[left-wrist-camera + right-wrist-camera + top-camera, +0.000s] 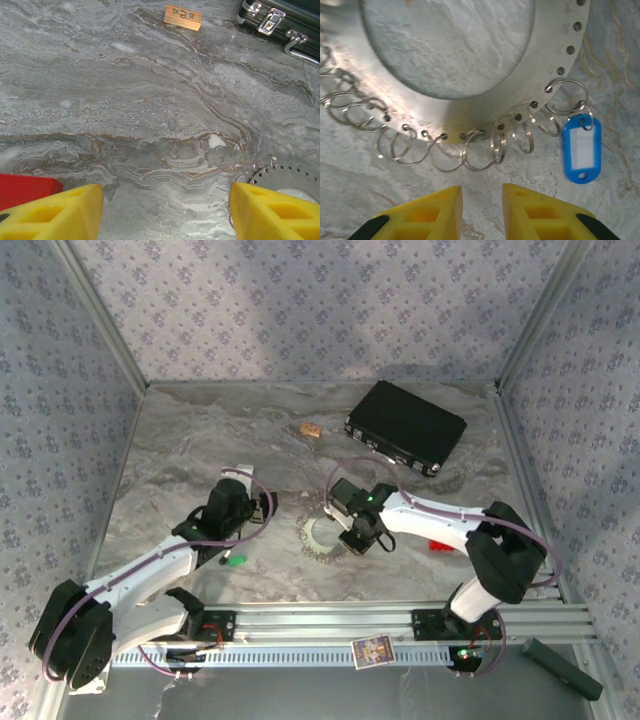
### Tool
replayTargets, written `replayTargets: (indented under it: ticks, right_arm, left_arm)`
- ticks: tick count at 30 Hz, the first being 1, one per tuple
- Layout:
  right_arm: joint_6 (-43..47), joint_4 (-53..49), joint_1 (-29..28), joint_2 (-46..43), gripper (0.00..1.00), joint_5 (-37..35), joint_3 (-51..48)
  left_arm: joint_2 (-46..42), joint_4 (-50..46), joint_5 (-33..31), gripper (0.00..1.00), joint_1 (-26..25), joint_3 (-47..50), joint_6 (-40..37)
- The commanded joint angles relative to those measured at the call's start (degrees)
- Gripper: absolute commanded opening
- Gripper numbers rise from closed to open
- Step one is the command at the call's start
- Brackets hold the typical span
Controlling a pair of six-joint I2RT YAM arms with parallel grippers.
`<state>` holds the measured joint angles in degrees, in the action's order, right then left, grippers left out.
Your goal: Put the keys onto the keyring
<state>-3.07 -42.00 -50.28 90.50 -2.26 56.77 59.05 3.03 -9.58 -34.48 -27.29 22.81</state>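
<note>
The keyring [470, 107] is a flat silvery disc with a hollow centre and a rim of holes carrying several small wire rings. The blue key [581, 148] hangs from one of these wire rings at the disc's right edge. My right gripper [481, 200] hovers just below the rim, open by a narrow gap with nothing between its yellow fingers. In the top view the keyring [322, 535] lies mid-table with the right gripper [360, 537] at its right side. The green key [235, 560] lies on the table beside the left forearm. My left gripper [165, 205] is wide open over bare table, left of the keyring [295, 175].
A black case [405, 427] with metal latches lies at the back right. A small wooden block [312, 428] sits left of it. A red object [440, 545] lies beside the right arm, and a red shape [25, 187] shows by the left finger.
</note>
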Motion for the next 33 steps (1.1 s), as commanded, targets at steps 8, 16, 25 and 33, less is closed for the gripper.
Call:
replayTargets:
  ticks: [8, 16, 25, 33]
  right_arm:
    - [-0.2, -1.6, -0.3, 5.4, 0.27, -4.1, 4.1]
    - [0.0, -1.1, -0.3, 7.7, 0.24, -5.5, 5.0]
    - [0.2, -1.0, -0.9, 7.8, 0.25, -5.9, 5.7]
    - [-2.2, -2.7, -3.1, 5.5, 0.31, -7.9, 7.4]
  left_arm:
    - [-1.5, -0.2, 0.4, 0.67, 0.3, -1.6, 0.0]
    - [-1.6, 0.0, 0.7, 0.67, 0.4, -1.9, -0.4]
    - [-2.2, -0.5, 0.8, 0.67, 0.3, -2.1, -0.6]
    - [-2.3, -0.7, 1.0, 0.67, 0.3, -1.8, -0.6]
